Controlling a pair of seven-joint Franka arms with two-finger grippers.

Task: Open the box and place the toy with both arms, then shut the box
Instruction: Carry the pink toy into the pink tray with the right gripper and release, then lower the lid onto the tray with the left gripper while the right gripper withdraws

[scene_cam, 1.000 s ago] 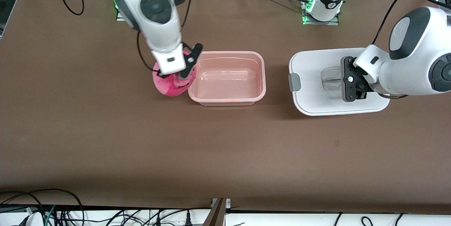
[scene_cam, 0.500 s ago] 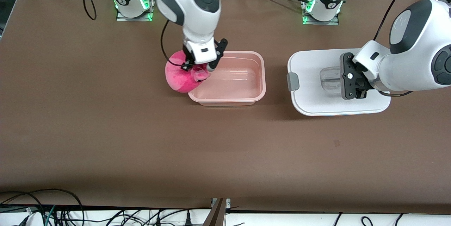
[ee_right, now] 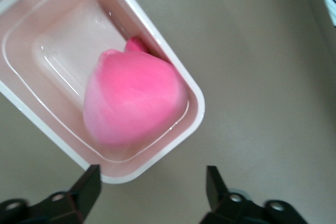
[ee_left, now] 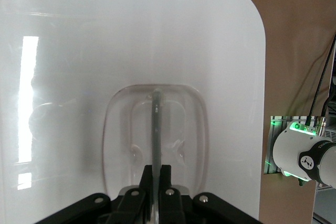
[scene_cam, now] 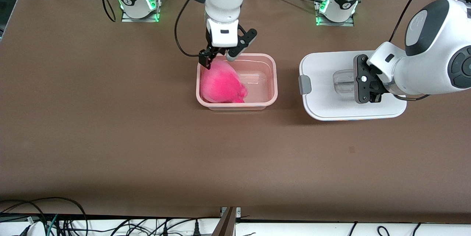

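Front view: the pale pink rounded-rectangular plastic box (scene_cam: pixel 237 81) sits open on the brown table (scene_cam: pixel 147 136), and the hot-pink plush toy (scene_cam: pixel 222 84) lies inside it, filling the half toward the right arm's end. The right arm's black two-finger pincer (scene_cam: pixel 220 56) hangs over the box's rim at about 11 o'clock from the box's centre, its fingers spread apart and empty, so the toy looks released. At roughly 3 o'clock from the box, well apart from it, the white rounded-rectangular lid (scene_cam: pixel 349 85) with its grey side clip (scene_cam: pixel 305 84) is held up above the table. The left arm's pincer (scene_cam: pixel 362 84) sits at the lid's clear recessed handle (scene_cam: pixel 344 81), placed there, it seems, to carry the lid to the box.

Left wrist view: the left pincer's fingers are pressed together on the thin upright rib of the clear handle (ee_left: pixel 156 129), a grip that should keep the lid level while held up.

Right wrist view: the spread fingertips (ee_right: pixel 89 182) frame bare table just beside the box's corner, touching nothing; the toy (ee_right: pixel 131 103) rests against the box wall (ee_right: pixel 184 85), its eyes not visible.
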